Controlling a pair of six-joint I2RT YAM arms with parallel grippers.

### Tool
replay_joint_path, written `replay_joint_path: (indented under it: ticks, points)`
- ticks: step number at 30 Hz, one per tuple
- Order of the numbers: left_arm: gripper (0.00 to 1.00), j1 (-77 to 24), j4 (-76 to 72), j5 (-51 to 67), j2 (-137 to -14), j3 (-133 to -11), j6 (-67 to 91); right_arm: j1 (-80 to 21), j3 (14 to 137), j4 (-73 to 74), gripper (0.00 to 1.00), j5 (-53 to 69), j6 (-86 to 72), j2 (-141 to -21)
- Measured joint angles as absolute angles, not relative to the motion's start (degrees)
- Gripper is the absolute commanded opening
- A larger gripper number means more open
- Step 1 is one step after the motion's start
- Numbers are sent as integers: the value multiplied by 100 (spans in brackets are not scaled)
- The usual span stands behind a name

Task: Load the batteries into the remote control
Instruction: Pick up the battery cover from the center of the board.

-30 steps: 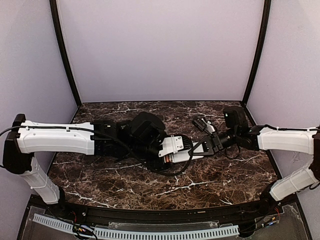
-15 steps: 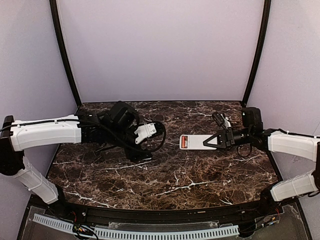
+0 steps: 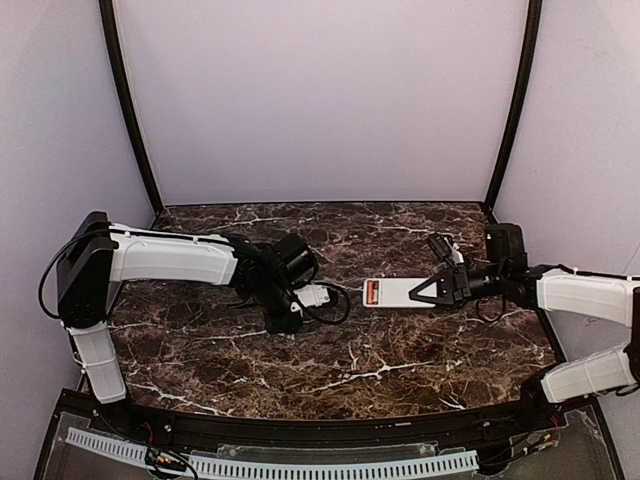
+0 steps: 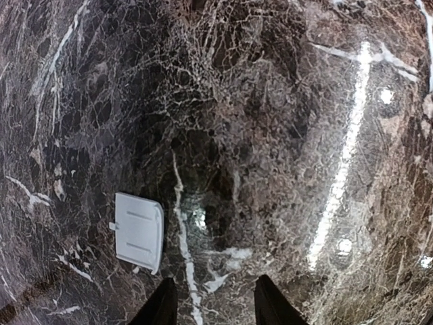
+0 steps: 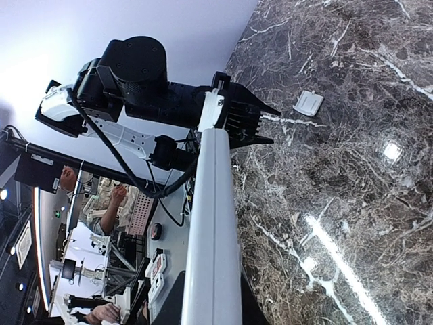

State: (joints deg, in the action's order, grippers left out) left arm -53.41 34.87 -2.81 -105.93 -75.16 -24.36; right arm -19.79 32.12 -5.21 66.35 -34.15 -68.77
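Right wrist view: right gripper (image 5: 211,305) is clamped on the white remote control (image 5: 213,203); left gripper (image 4: 215,305) hangs above the marble table (image 4: 270,135), fingers apart and empty.

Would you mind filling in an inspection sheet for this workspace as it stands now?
Surface: dark veined marble table, with glare streaks.
Job's things: remote control held by one end; orange-red battery apparently seated at its free end; small white cover lying flat on the marble.
Clutter: nothing seen.
Grippers: right gripper shut on the remote control; left gripper open and empty, near the cover.
Cables: black cable looping at the left wrist.
Surroundings: lilac walls; people beyond the enclosure.
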Motion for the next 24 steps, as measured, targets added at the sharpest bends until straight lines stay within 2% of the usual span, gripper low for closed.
replay_joint_path:
  ticks: [7, 15, 24]
  points:
    - [36, -5135, 3400, -421, -10912, -7585, -2641, -1977, 3140, -519, 0, 6617, -3321, -7150]
    - [28, -4831, 3186, -436, -11220, -7832, -2821, -2132, 3138, -515, 0, 6521, -3173, -7767]
    - [31, -4781, 3162, 10, -11461, -8106, -2958, -2563, 3208, -569, 0, 6300, -3096, -8536]
